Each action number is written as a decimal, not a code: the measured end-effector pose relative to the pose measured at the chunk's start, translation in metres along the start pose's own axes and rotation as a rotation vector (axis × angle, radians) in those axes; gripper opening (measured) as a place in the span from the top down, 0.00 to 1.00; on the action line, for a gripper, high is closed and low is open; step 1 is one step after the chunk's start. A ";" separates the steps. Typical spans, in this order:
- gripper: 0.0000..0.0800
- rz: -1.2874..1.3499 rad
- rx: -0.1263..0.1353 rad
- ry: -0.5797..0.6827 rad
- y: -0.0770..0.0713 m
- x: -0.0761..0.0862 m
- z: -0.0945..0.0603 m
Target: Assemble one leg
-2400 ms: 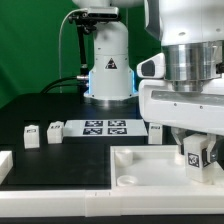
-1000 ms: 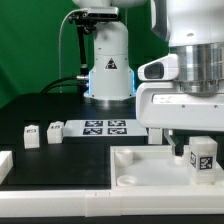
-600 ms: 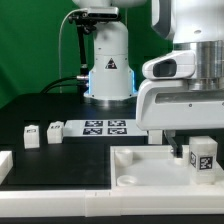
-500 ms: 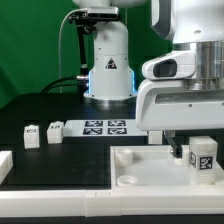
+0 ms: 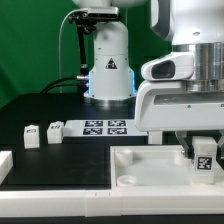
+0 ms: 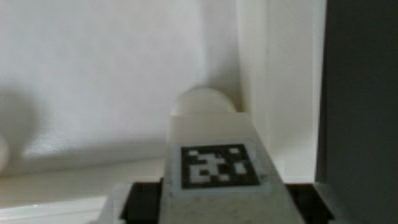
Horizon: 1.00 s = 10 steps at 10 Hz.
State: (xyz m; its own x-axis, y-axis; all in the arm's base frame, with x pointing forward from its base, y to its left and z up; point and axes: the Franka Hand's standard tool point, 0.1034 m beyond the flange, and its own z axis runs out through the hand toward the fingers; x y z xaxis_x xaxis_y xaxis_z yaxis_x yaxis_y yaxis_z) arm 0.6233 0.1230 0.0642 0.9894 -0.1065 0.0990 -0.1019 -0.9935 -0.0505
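Observation:
My gripper [image 5: 205, 160] is shut on a leg [image 5: 206, 153], a small white block with a black-and-white tag. It holds the leg upright over the right part of the big white panel [image 5: 150, 165]. The leg touches the panel. In the wrist view the leg [image 6: 217, 140] stands between the dark fingers [image 6: 150, 200], tag facing the camera, with the white panel [image 6: 107, 80] behind it. Two more legs [image 5: 31, 135] [image 5: 54, 130] stand on the dark table at the exterior view's left.
The marker board [image 5: 105, 126] lies in front of the robot base [image 5: 108, 70]. Another small white block [image 5: 155, 132] stands behind the panel, next to my gripper body. A white part [image 5: 5, 165] sits at the left edge. The panel has a round corner socket [image 5: 128, 180].
My gripper has let go of the leg and gripped it again, and the leg has stayed upright. The other parts have not moved.

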 end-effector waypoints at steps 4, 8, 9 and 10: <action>0.64 0.515 0.018 0.028 0.001 -0.001 0.001; 0.64 0.996 0.044 0.016 0.000 -0.002 0.001; 0.64 1.170 0.053 0.005 -0.002 -0.003 0.001; 0.64 1.280 0.055 -0.003 -0.003 -0.003 0.001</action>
State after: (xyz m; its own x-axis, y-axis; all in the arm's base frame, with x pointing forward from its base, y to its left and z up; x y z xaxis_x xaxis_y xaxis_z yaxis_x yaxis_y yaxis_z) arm 0.6204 0.1268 0.0627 0.1892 -0.9805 -0.0527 -0.9724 -0.1797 -0.1488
